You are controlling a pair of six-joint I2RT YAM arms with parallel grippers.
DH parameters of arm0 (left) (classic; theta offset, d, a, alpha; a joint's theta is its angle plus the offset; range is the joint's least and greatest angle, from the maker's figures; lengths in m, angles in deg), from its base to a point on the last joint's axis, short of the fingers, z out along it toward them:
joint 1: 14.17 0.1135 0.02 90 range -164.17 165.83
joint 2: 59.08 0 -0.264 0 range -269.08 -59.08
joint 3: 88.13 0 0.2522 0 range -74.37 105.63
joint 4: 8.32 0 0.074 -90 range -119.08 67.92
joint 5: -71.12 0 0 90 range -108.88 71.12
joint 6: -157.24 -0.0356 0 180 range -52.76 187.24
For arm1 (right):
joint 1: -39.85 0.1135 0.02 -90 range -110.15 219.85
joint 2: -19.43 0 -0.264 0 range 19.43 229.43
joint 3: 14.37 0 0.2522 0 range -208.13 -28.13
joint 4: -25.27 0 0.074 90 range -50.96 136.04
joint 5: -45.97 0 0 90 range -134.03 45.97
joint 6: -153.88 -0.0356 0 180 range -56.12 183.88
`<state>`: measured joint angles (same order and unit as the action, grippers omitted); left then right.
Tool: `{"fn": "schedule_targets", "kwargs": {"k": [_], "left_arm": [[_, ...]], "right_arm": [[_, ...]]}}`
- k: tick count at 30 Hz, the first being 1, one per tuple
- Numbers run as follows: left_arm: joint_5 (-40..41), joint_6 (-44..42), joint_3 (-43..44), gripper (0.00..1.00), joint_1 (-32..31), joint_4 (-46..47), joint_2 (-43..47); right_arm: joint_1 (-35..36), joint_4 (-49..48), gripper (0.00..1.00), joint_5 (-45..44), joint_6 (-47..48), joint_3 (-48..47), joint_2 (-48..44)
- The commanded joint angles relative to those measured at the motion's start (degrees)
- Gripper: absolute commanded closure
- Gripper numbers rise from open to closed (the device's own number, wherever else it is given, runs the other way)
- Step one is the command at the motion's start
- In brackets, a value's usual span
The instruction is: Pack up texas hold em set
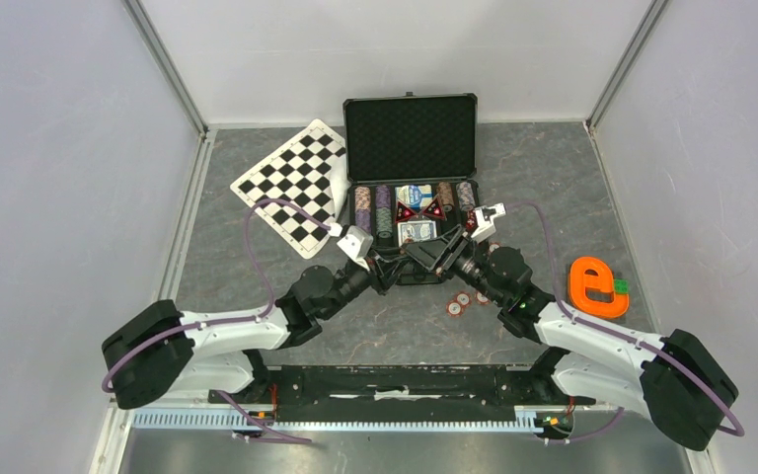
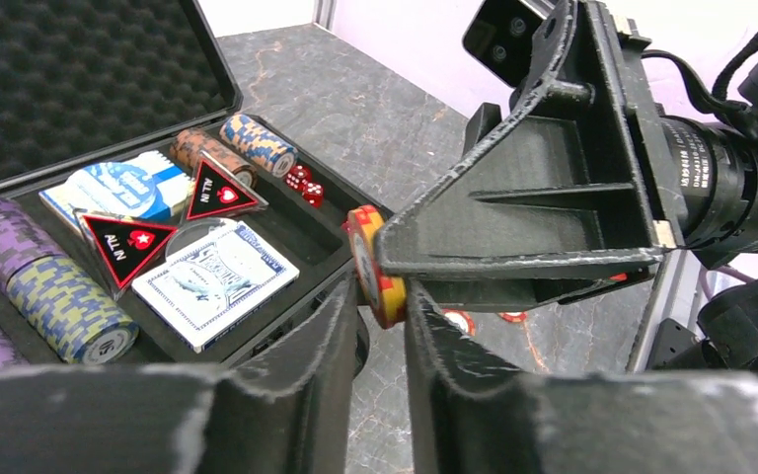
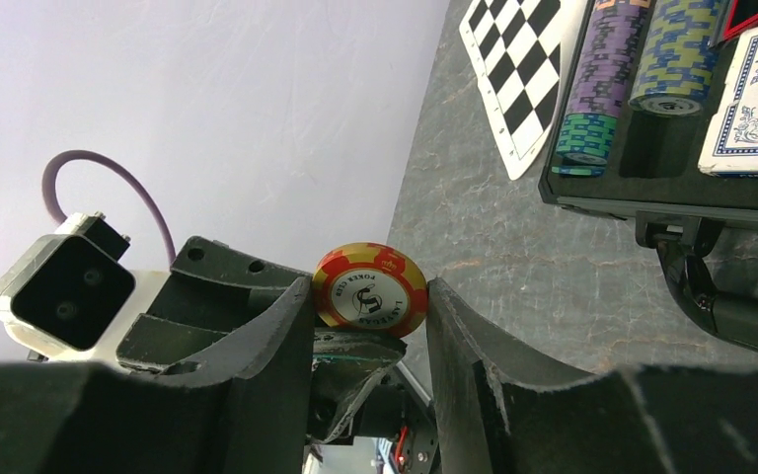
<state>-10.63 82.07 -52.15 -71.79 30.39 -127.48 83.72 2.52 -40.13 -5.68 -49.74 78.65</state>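
While the case (image 1: 410, 138) lies open with chip stacks (image 2: 69, 306), card decks (image 2: 215, 281), dealer buttons (image 2: 126, 245) and dice (image 2: 304, 183) already seated, about 3 loose chips (image 1: 462, 299) lie on the table just in front of it. The right gripper (image 3: 368, 301) pinches 1 red-and-yellow chip (image 3: 370, 289) by its rim just before the case's near wall; the left gripper (image 2: 380, 311) stands close on both its faces, though whether it presses I cannot tell. Room is tight where the 2 wrists meet, with bare table toward the bases.

Two card decks (image 2: 215, 281); several dice (image 2: 305, 185); one case (image 1: 411, 136)
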Motion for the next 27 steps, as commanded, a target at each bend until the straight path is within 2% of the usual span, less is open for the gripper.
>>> {"fn": "schedule_targets", "kwargs": {"k": [1,3,5,6,7,8,13,17,20,24,27], "left_arm": [[2.67,-3.66,2.86,0.79,-0.27,2.69,-0.85],[3.09,-4.09,3.17,0.97,-0.27,2.18,-0.94],[4.14,-4.02,3.44,0.98,-0.29,1.29,-0.88],[4.55,-4.04,3.57,0.98,-0.28,0.63,-0.93],[4.75,-4.01,3.69,0.98,-0.29,-0.12,-0.87],[4.97,-4.17,3.74,0.98,-0.25,-0.77,-0.9],[7.39,-5.21,3.6,0.98,-0.2,-7.63,1.38],[7.66,-7.96,3.77,0.98,0.0,-15.6,4.08],[7.23,-8.94,4.59,0.98,2.29,-20.88,5.24],[-7.42,-9.91,5.71,0.98,9.91,-25.89,5.76],[-19.89,-14.41,5.9,0.98,15.63,-27.33,4.65]], "right_arm": [[0.59,-1.95,0.78,-0.48,0.27,0.49,-0.47],[0.72,-2.12,0.77,-0.61,0.03,0.76,-0.32],[0.75,-2.1,0.7,-0.71,-0.04,1.07,-0.23],[0.8,-1.94,0.61,-1.08,-0.02,1.18,-0.24],[0.78,-1.48,0.48,-1.47,-0.03,1.2,-0.41],[0.76,-0.37,0.39,-1.86,0.1,1.21,-0.61],[0.0,7.62,0.07,-6.25,2.12,1.1,-4.11],[-3.69,13.89,0.05,-8.56,8.45,1.47,-8.8],[-6.68,16.36,0.05,-6.61,23.84,0.32,-12.15],[-6.79,19.38,0.08,4.25,52.67,-3.58,-11.69],[-6.79,28.03,0.11,10.51,68.71,-11.11,-7.96]]}}
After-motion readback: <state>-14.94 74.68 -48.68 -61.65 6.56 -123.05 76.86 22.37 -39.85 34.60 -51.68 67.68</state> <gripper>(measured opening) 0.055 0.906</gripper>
